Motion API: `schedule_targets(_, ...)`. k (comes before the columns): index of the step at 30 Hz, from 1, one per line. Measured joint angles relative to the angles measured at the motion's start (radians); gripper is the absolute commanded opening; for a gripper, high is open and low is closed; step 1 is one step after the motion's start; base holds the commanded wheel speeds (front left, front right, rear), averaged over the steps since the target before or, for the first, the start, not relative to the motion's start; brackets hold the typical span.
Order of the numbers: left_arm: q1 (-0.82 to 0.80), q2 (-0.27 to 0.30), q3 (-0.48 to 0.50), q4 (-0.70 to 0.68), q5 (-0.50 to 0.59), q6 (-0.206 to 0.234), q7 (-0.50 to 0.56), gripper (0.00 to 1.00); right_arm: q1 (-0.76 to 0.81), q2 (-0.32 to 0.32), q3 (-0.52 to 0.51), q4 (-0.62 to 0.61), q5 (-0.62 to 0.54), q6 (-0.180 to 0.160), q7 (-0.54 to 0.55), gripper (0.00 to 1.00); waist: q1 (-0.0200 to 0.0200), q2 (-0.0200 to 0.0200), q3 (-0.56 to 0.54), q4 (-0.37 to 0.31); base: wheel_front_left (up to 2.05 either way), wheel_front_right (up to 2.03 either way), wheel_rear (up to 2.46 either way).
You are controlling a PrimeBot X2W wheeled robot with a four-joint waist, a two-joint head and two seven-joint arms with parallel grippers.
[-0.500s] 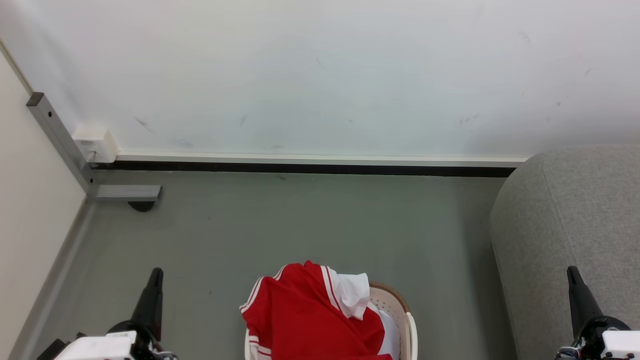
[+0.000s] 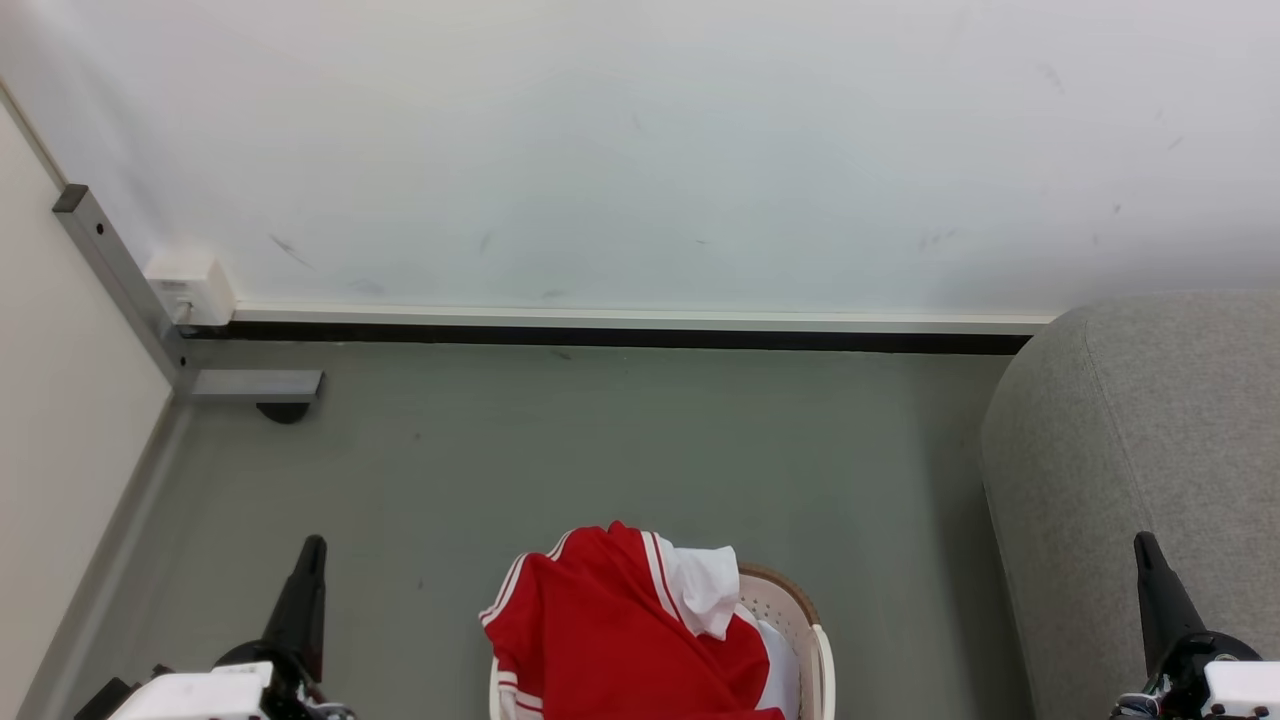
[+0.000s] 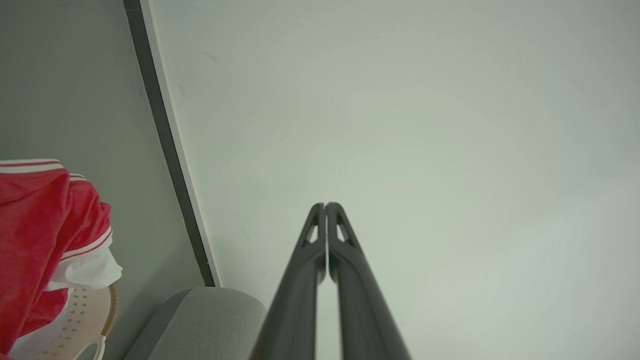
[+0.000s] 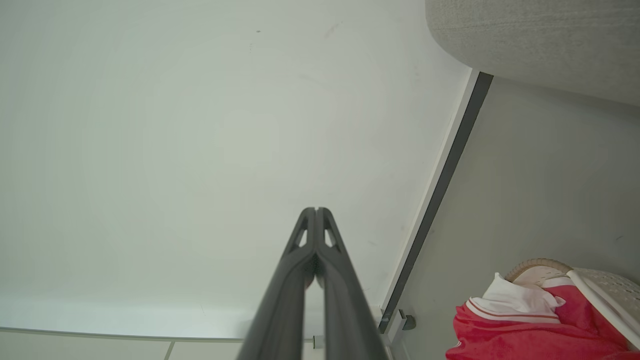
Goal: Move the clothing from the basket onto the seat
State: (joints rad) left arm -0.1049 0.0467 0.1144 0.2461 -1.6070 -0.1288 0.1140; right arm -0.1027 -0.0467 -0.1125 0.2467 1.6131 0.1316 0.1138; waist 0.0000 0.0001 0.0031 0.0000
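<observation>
In the head view, the clothing (image 2: pixel 600 650) lies at the bottom centre, heaped in the basket (image 2: pixel 812 640). Its red body spills over the left rim and a white sleeve part is folded on top. It seems to have been dropped in loosely, which leaves plenty of raised fabric to pinch. The basket stands on the grey floor (image 2: pixel 600 450), near the seat (image 2: pixel 1150 450) that takes up the right edge, so the carry should be short and rightward. The left gripper (image 2: pixel 308 560) rises at the lower left and the right gripper (image 2: pixel 1148 560) at the lower right. Each shows as a single dark spike, well apart from the garment. I judge this to be a rest pose, with the task not yet begun.

In the left wrist view, the left gripper (image 3: pixel 325 205) has its two fingers pressed together tip to tip with nothing between them, aimed at the bare pale wall (image 3: pixel 425 125). The clothing (image 3: pixel 45 225) hangs at the left edge over the basket (image 3: pixel 85 320) at the lower left. The rounded corner of the seat (image 3: pixel 200 320) shows at the bottom.

In the right wrist view, the right gripper (image 4: pixel 316 210) is likewise closed flat and empty, and it too faces the wall. The clothing (image 4: pixel 525 335) fills the lower right corner inside the basket (image 4: pixel 605 290), and the seat (image 4: pixel 540 40) spans the upper right. Either gripper would have to part its fingers and swing down onto the heap before it could grasp anything.
</observation>
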Motion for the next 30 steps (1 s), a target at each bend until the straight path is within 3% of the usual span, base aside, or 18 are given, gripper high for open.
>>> schedule_targets(30, 0.0, 0.0, 0.0, 0.0, 0.0, 0.0, 0.0, 0.0, 0.0, 0.0, 0.0, 0.0, 0.0, 0.0, 0.0, 0.0, 0.0, 0.0, 0.0, 0.0, 0.0, 0.0, 0.0)
